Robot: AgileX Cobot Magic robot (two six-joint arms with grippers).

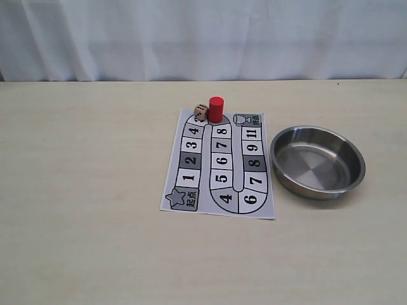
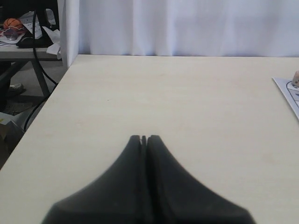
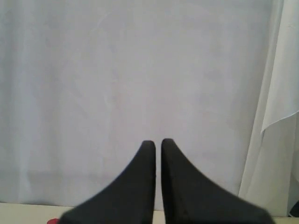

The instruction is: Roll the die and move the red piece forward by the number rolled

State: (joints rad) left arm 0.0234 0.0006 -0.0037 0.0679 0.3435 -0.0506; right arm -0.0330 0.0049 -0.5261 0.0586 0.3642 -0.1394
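While neither arm shows in the exterior view, each wrist camera catches its own jaws. The left jaws are pressed together with only a hairline seam between them, gripping nothing, above bare pale tabletop (image 2: 140, 93). The right jaws are closed to a thin slit, likewise holding nothing, and face a white curtain (image 3: 140, 70). From the left wrist, only a corner of the game sheet (image 2: 288, 93) and a sliver of the die (image 2: 296, 77) appear, cut by the frame edge. A scrap of red (image 3: 53, 221) beside the right jaws is too small to name.

Seen from outside, the die (image 1: 200, 112), a pale wooden cube with dark dots, sits at the far end of the flat paper sheet (image 1: 210, 162), covering the number of the square past 4. Its top count is hard to read. The red piece (image 1: 216, 109), a smooth plain cylinder, stands upright just beside the die at the bend of the track, beyond square 8. Whether the two touch I cannot tell. Near the sheet's right edge rests a round, shallow steel bowl (image 1: 316, 190), brushed and shiny.
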